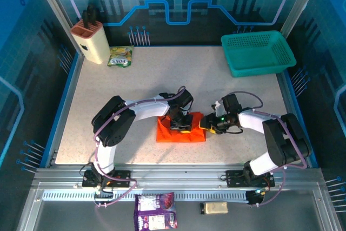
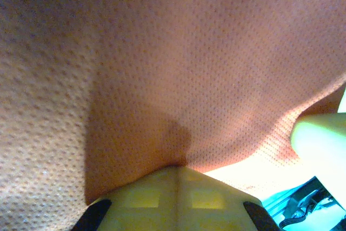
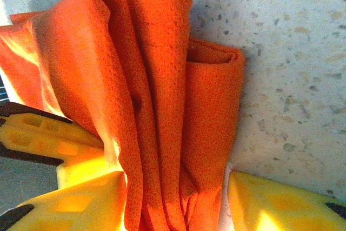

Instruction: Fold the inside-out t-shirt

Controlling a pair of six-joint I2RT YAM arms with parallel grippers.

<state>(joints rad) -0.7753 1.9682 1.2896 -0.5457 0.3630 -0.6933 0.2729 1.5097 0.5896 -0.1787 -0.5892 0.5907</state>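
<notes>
Left claw (image 2: pixel 178 172), right claw (image 3: pixel 175 204), one orange t-shirt (image 3: pixel 162 79)

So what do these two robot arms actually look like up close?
The left arm and right arm have white shells between bulky black joints, with lilac cables looping alongside. The left tool and right tool have chunky yellow fingers; a green light glows near the right one.

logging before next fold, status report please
Left end effector shut on bright orange wrinkly cloth t-shirt. Right end effector open, straddling its bunched edge. Teal plastic mesh basket far off.
</notes>
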